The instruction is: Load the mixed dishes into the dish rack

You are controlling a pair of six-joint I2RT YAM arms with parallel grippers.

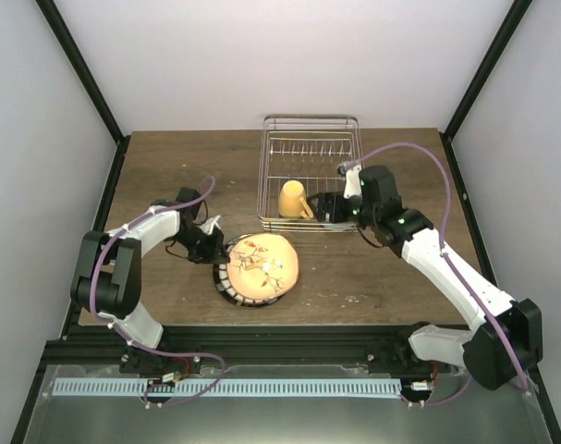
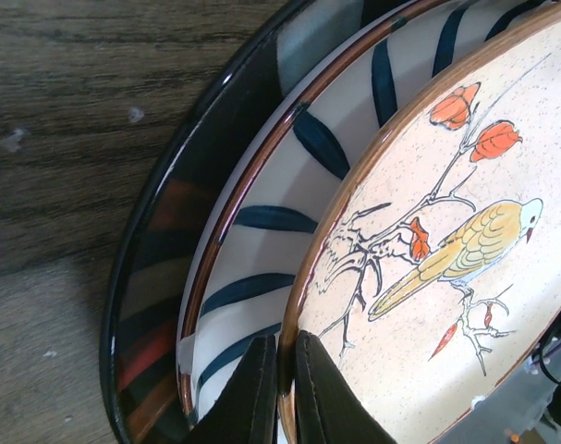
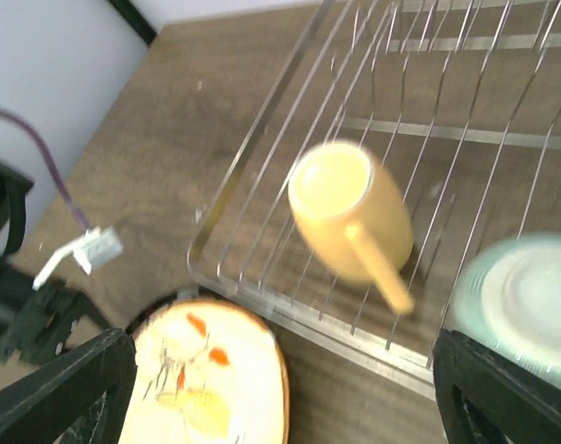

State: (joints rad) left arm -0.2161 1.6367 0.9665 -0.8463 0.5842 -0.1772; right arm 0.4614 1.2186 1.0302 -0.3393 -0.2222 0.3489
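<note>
1. The floral plate (image 1: pixel 262 265) is on the wooden table (image 1: pixel 169 166), near the centre and just in front of the dish rack (image 1: pixel 310 139), so it is not loaded. It lies on top of a stack of plates. My left wrist cam shows its bird-and-branch print.
2. Under it is a white plate with dark blue stripes (image 2: pixel 262 222), and under that a dark-rimmed plate (image 2: pixel 155 277) at the bottom. Both stick out as crescents on the floral plate's left side.
3. Left gripper (image 2: pixel 285 393): the fingers are pinched together on the floral plate's left rim, and the rim runs down between them. I can't tell whether the plate is lifted off the stack or resting on it.
4. The dish rack is at the far middle of the table, with its row of upright prongs in the back half.
5. The yellow mug (image 1: pixel 294 200) stands upside down in the front-left part of the rack, handle towards the near rail.
6. The teal bowl (image 3: pixel 525 305) is in the rack just right of the mug. It is blurred on my right wrist cam and looks upside down, but I'm not sure.
7. Right gripper (image 3: pixel 280 370): the fingers are spread wide apart, hovering over the rack's front right, above the bowl. Mug, bowl and floral plate all show between the fingers on that cam.
</note>
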